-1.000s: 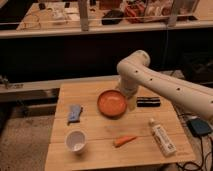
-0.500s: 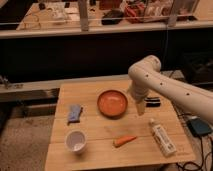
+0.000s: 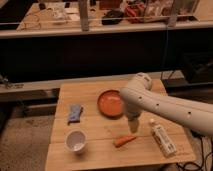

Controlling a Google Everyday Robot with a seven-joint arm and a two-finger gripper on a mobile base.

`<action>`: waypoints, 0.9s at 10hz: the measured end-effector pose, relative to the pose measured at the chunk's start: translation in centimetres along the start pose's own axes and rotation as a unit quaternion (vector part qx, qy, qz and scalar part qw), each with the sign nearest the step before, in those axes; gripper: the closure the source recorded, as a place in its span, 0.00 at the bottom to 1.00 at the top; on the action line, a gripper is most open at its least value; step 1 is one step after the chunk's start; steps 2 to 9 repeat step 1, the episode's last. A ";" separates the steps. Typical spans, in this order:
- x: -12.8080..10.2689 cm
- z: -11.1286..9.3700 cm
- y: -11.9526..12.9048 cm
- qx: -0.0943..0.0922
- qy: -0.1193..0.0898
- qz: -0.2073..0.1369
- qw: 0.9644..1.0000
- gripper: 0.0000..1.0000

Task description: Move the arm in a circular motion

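Note:
The cream-white arm (image 3: 170,111) reaches in from the right over the wooden table (image 3: 95,156). Its bulbous elbow (image 3: 137,86) sits just right of the orange bowl (image 3: 109,103). From the elbow a narrow pale tip points down. The gripper (image 3: 132,127) at its end hangs well above the table near the orange carrot (image 3: 125,141), between the bowl and the white bottle (image 3: 163,140). It holds nothing that I can see.
A blue cloth (image 3: 75,113) lies at the table's left and a white cup (image 3: 76,141) stands at the front left. A dark shelf and a cluttered counter (image 3: 115,20) run behind the table. The floor (image 3: 25,145) lies to the left.
The arm swung right from the bowl's edge, then came down toward the table's front. Its tip now hangs near the carrot. A small dark object beside the bowl is now hidden behind the arm.

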 end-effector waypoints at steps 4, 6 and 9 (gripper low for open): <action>-1.7 -0.1 -0.2 0.002 -0.006 -0.013 1.000 0.20; -1.7 -0.1 -0.2 0.002 -0.006 -0.013 1.000 0.20; -1.7 -0.1 -0.2 0.002 -0.006 -0.013 1.000 0.20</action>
